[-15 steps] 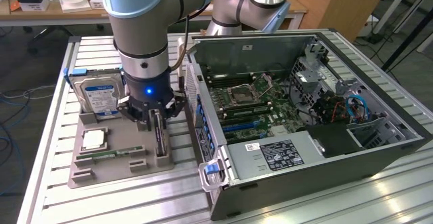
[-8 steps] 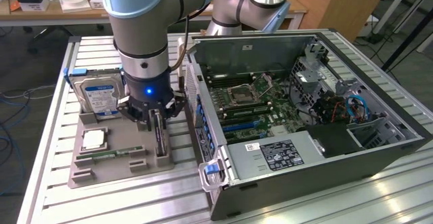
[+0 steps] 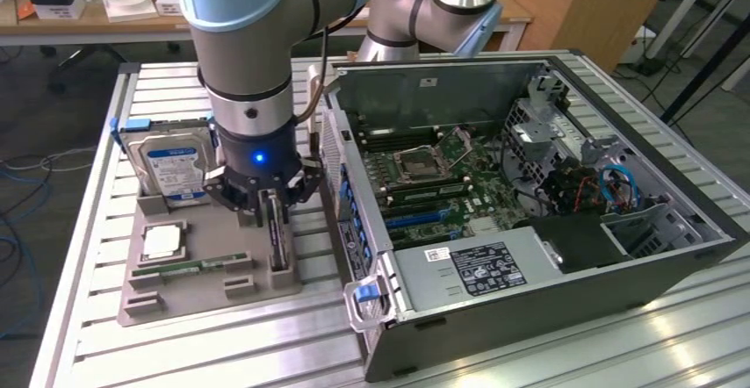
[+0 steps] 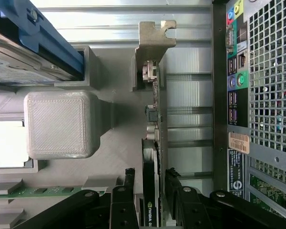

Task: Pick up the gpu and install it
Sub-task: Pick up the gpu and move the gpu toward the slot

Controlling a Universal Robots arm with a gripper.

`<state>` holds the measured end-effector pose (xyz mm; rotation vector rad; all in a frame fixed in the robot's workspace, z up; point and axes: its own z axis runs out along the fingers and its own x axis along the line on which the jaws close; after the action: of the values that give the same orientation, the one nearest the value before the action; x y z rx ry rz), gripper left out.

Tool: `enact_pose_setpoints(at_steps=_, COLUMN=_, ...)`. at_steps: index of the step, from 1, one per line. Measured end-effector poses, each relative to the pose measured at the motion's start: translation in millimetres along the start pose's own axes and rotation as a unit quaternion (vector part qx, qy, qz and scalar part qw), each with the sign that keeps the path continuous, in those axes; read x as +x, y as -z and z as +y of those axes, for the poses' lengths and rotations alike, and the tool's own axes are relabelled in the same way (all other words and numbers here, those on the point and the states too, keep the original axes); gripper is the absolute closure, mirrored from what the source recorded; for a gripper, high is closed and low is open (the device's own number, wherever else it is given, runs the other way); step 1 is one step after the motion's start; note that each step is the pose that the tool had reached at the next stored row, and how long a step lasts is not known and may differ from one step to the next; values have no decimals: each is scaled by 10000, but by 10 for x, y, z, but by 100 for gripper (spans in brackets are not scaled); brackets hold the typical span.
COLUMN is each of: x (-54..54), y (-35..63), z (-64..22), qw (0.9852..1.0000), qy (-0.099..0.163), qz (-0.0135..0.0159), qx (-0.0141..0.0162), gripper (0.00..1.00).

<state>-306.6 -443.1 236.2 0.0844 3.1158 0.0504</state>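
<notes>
A slatted metal table (image 3: 176, 353) in a workshop carries a grey tray (image 3: 199, 305) and, on the exterior view's right, an open PC case (image 3: 528, 300). The gpu (image 4: 155, 119) stands on its long edge in a slot of the tray, on the side nearest the case. Its silver bracket (image 4: 155, 36) is at the end away from the gripper. A hard drive (image 3: 176, 164) stands upright in another slot, well apart from the card.

The gripper (image 3: 272, 202) is down over the gpu, with one of its fingers (image 4: 129, 183) on each side of the card's upper edge. The jaws stand apart, and in the wrist view a thin gap shows on either side, so the card is straddled but not yet clamped.

The card looks light and stiff, but thin and fragile. Its faces carry small parts, and its contact edge sits hidden down in the slot. The flat faces near the top edge, where the fingers now flank it, seem the safest place to grip. A squeeze there should be square and modest. A lift would probably need to be straight up, since any tilt could bind the card in the slot.
</notes>
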Motion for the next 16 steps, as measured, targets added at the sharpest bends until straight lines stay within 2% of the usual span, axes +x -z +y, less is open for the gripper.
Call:
enact_pose_setpoints(at_steps=6, x=-1, y=0, z=0, qw=10000, qy=0, qz=0, qx=0, gripper=62)
enact_pose_setpoints(at_steps=7, x=-2, y=0, z=0, qw=10000, qy=0, qz=-1, qx=-1, gripper=69)
enact_pose_setpoints(at_steps=16, x=-23, y=-1, z=1, qw=10000, qy=0, qz=1, qx=0, gripper=69)
